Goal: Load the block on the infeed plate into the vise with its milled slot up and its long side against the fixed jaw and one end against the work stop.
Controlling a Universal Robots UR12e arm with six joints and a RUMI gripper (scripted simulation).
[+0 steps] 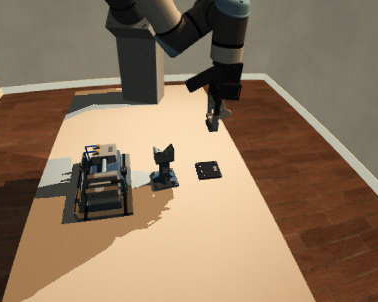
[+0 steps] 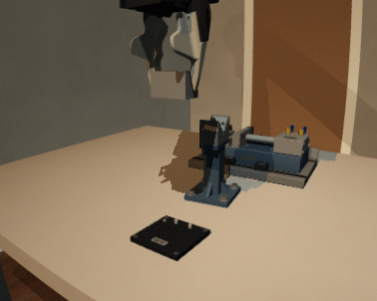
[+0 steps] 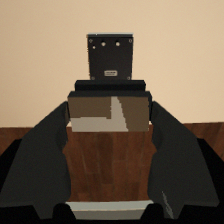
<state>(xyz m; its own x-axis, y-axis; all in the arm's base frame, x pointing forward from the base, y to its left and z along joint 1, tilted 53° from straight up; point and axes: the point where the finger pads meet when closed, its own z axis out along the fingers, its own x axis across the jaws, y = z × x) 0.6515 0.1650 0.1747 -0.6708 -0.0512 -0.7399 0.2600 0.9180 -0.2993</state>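
Here, the black two-jaw gripper (image 1: 213, 125) (image 2: 173, 82) (image 3: 110, 102) is closed on the grey rectangular metal block (image 2: 170, 85) (image 3: 95, 109), carried high above the tabletop, well apart from the flat black square infeed plate (image 1: 208, 170) (image 2: 171, 237) (image 3: 110, 57). Such height presumably gives clearance over the blue post with its dark V-block (image 1: 164, 154) (image 2: 208, 134). At far left in the top view, the blue-and-grey vise (image 1: 105, 200) (image 2: 267, 156) awaits loading; slot orientation cannot be told, so regripping may prove necessary.
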